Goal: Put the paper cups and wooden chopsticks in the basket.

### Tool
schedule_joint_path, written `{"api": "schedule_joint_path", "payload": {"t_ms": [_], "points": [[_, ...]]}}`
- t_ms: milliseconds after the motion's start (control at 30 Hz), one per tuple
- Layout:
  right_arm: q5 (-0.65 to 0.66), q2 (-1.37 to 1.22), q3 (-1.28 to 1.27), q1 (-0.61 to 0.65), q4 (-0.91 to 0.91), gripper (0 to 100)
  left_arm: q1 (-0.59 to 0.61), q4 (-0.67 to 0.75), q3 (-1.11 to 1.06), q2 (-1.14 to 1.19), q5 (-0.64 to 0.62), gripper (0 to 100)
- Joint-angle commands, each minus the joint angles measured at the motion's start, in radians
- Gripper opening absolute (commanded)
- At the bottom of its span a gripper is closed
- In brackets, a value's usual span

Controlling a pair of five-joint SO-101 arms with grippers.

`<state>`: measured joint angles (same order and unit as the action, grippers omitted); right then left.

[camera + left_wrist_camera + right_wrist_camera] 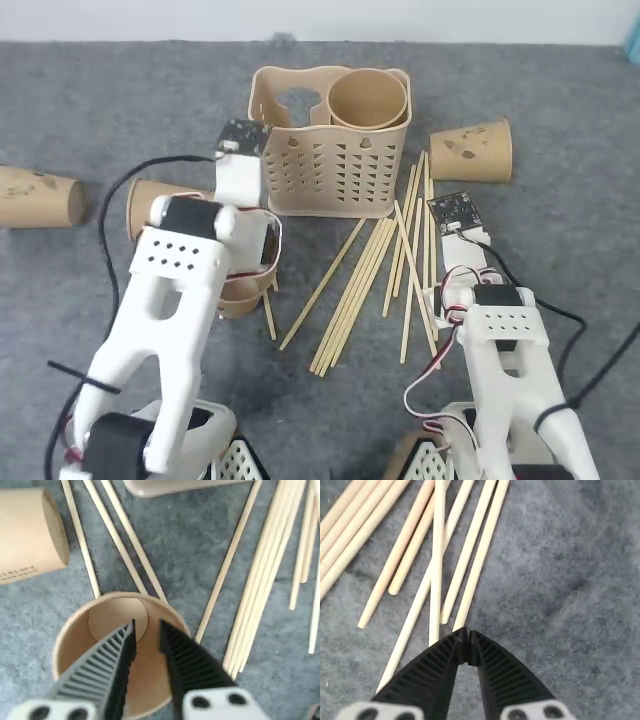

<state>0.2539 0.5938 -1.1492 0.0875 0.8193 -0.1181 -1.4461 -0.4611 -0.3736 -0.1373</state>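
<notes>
Done: one cup in basket (368,97) is seated upright in the compartment on the right arm's side of the basket (330,185).
Chopsticks in basket: none are seen.
Cups left: four are counted on the worktop (570,260).
Upright cup (112,615): it stands in front of the basket, on the left arm's side and directly under the left hand (146,627).
Cup beside left arm (140,205): it lies on its side, near the basket's left wall.
Far-left cup (40,197): it lies on its side, well apart from the basket.
Right-side cup (472,152): it lies on its side, just beside the basket's right corner.
Chopsticks (355,275): they are scattered loose on the worktop between the two arms, in front of the basket and to its right. Several are bunched and some are crossed.
Left hand: it is placed over the upright cup's mouth. Its jaws are apart, not clamped on the cup wall.
Right hand (467,647): its tips are together with nothing held. It is parked low over the worktop, just beside the near ends of a few chopsticks.
Progress: judged early, with one of five cups in and all visible chopsticks outstanding.
Step in hand: judged to be pickup of the upright cup.
</notes>
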Motion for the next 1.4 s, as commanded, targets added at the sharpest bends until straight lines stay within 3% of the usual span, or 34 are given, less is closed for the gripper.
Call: {"api": "schedule_joint_path", "payload": {"t_ms": [0,233,533,667,833,933,1000,1367], "points": [[0.015,0.002,0.006,-0.016,-0.016,0.8,0.014,-0.055,0.107,-0.051,0.012,16],[0.015,0.001,0.006,-0.016,-0.016,0.8,0.123,-0.133,0.246,-0.051,0.025,16],[0.015,0.001,0.006,-0.016,-0.016,0.8,0.288,-0.135,0.174,-0.049,0.184,16],[0.015,0.001,0.006,-0.016,-0.016,0.8,0.292,-0.107,0.065,-0.043,0.227,16],[0.015,0.001,0.006,-0.016,-0.016,0.8,0.287,0.043,-0.102,-0.043,0.226,15],[0.015,0.001,0.006,-0.016,-0.016,0.8,0.276,0.08,-0.134,-0.048,0.224,6],[0.015,0.001,0.006,-0.016,-0.016,0.8,0.261,0.075,-0.119,-0.051,0.224,0],[0.015,0.001,0.006,-0.016,-0.016,0.8,0.144,-0.115,0.213,-0.043,0.057,1]]}}
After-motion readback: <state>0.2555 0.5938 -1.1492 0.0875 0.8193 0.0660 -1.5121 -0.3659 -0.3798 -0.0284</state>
